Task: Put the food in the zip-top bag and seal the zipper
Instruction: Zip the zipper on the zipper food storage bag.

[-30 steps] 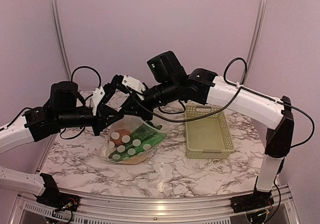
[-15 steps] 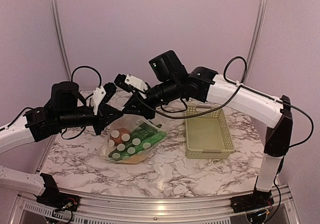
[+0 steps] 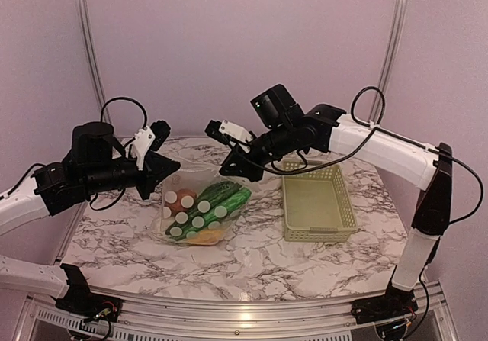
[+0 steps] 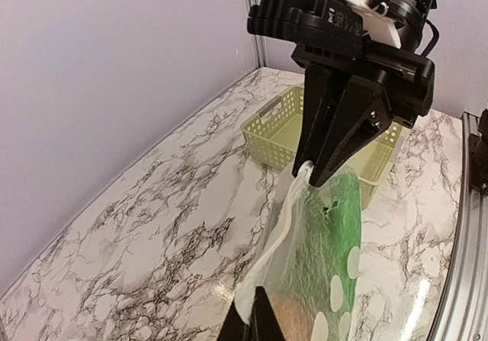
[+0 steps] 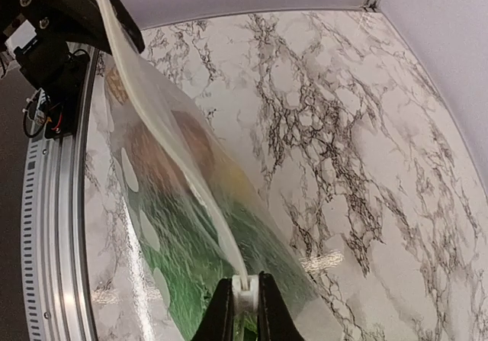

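While the small toy produce (image 3: 207, 206) already sits in the clear dotted zip-top bag (image 3: 191, 220) left of the pale green slotted basket (image 3: 348, 204), left gripper (image 3: 173, 168) pinches an end of its zipper strip (image 5: 171, 139) and right gripper slides along the strip; seal unconfirmed, likely the step left.

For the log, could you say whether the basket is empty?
Empty: the pale green basket shows only bare floor; the food lies inside the zip-top bag.

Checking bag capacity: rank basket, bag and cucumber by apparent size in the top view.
Largest: bag and basket, about alike; the held-up bag may be nearer the camera, so unranked.
Smallest: cucumber.
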Tool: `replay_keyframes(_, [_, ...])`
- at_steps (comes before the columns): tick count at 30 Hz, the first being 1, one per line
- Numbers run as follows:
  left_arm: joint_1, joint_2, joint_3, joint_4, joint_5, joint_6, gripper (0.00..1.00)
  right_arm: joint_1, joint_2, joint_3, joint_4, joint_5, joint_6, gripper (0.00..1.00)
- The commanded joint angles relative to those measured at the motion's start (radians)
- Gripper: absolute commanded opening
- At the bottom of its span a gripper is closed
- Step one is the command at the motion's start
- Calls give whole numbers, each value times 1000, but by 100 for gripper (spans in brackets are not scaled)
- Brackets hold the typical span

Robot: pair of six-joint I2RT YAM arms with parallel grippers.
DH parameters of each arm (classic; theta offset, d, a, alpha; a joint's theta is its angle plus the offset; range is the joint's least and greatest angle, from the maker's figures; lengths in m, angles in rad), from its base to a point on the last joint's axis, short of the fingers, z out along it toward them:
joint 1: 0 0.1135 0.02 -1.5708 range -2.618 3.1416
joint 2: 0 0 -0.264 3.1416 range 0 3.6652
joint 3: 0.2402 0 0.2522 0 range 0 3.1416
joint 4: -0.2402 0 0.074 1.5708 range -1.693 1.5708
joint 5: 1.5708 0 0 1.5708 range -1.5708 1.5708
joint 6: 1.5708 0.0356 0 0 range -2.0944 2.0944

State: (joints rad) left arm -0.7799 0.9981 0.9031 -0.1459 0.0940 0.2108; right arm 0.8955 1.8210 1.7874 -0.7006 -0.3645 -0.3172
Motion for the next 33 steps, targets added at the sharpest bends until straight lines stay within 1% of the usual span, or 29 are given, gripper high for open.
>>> replay_keyframes(1, [41,-63,-5,-15,-25,17,0,-81,-88,-82,-86,117,-27,8])
replay_keyframes(5, [62,-77,-19,-20,-19,18,0,-144,-139,-141,-75,114,-32,8])
replay_keyframes(8, [71,-84,-26,-18,-19,16,0,-168,-168,-171,-75,120,-40,8])
replay_keyframes(21, [95,-93,-60,20,-22,0,0,-176,-197,-228,-95,183,-79,9])
replay_keyframes(33, [109,-53,-102,91,-26,-15,0,-176,-223,-276,-131,182,-139,12])
